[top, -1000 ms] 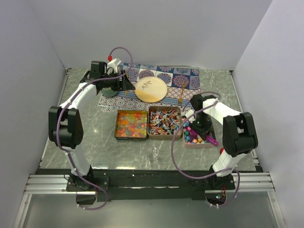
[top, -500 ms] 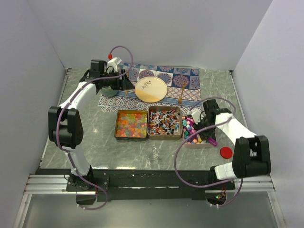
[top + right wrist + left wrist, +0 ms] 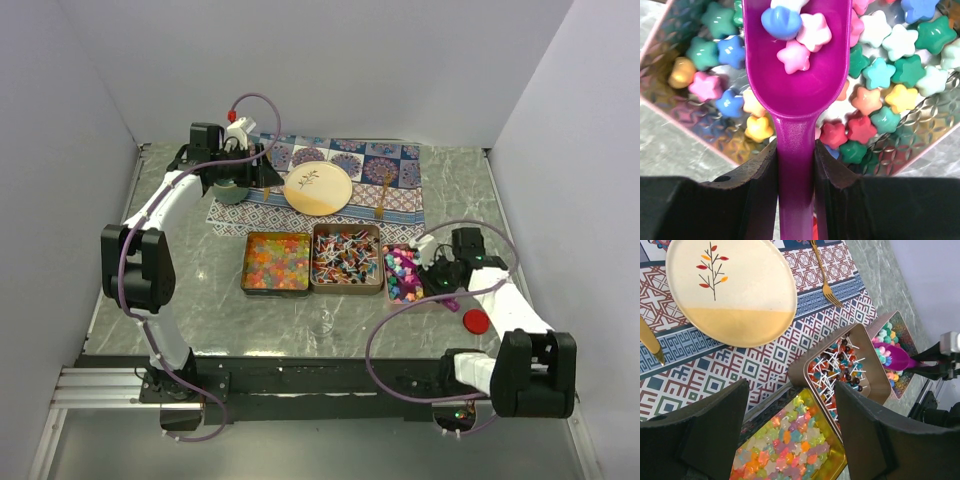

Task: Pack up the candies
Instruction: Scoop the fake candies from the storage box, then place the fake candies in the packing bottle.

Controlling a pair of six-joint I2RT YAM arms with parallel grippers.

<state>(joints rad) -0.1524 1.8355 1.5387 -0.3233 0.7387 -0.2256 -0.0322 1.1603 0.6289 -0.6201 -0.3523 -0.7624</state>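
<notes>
Grey marble tabletop (image 3: 200,290) spans the cell. Right gripper (image 3: 795,165) is clamped on the handle of the purple plastic scoop (image 3: 796,85), which holds pastel star-shaped candies (image 3: 807,32) over the pink metal tin (image 3: 677,112). Left gripper (image 3: 792,435) hangs wide open and empty above the patterned cloth (image 3: 765,365).

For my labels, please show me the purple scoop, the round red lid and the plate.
purple scoop (image 3: 796,85), right wrist view, bare inside of its bowl.
round red lid (image 3: 476,321), top external view, its centre.
plate (image 3: 740,295), left wrist view, cream upper part of its face.
</notes>
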